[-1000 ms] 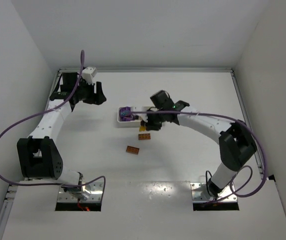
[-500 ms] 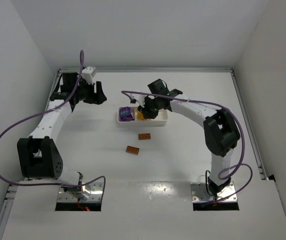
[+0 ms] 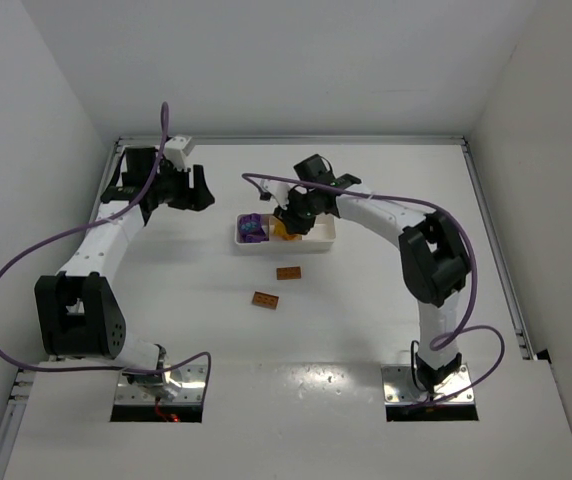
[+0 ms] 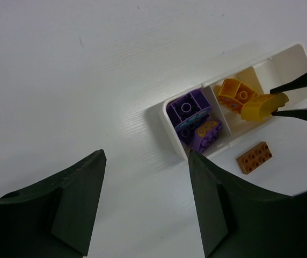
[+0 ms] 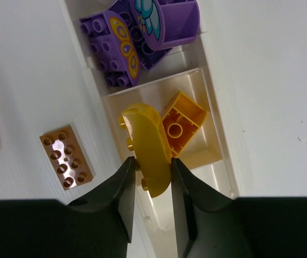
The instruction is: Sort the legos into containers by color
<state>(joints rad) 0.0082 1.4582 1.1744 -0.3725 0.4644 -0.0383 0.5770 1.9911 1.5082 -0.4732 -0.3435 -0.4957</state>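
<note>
The white tray (image 3: 323, 239) lies at the table's middle. Its left compartment holds three purple legos (image 5: 143, 32), its middle compartment an orange-yellow lego (image 5: 181, 123). My right gripper (image 5: 151, 164) is shut on a yellow curved lego (image 5: 147, 145) and holds it above the middle compartment; it shows in the top view (image 3: 291, 215) and in the left wrist view (image 4: 263, 106). Two orange-brown legos lie on the table in front of the tray, one near (image 3: 288, 273), one farther (image 3: 265, 299). My left gripper (image 4: 145, 183) is open and empty, hovering left of the tray (image 4: 164, 115).
The table's raised rim (image 3: 296, 140) runs along the back, with white walls behind. The tray's right compartment (image 5: 210, 183) shows no lego in it. The arm bases (image 3: 161, 385) sit at the near edge.
My right gripper has moved back from the table in front of the tray to above its middle compartment, carrying the yellow lego. The left arm has barely moved.
</note>
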